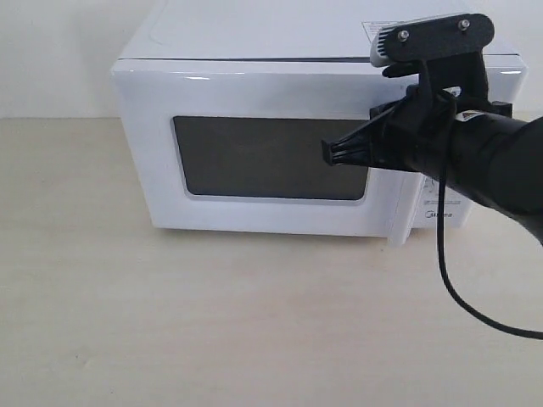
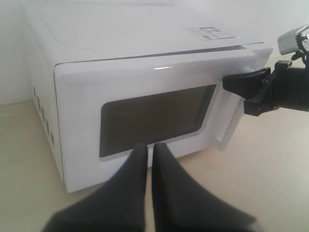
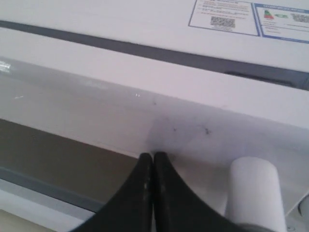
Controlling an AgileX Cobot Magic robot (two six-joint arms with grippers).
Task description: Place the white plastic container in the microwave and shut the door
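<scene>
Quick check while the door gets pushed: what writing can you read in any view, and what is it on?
"Midea": small blue logo on the right-hand front panel of the microwave, only just legible.
Two stickers on the microwave's top carry a QR code and printed lines, too small and blurred to read.
No other text shows.

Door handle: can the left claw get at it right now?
Probably, low down. The left claw, shut, faces the door with nothing between it and the lower part of the handle. The right claw sits against the door by the handle's top, so that end looks blocked.
</scene>
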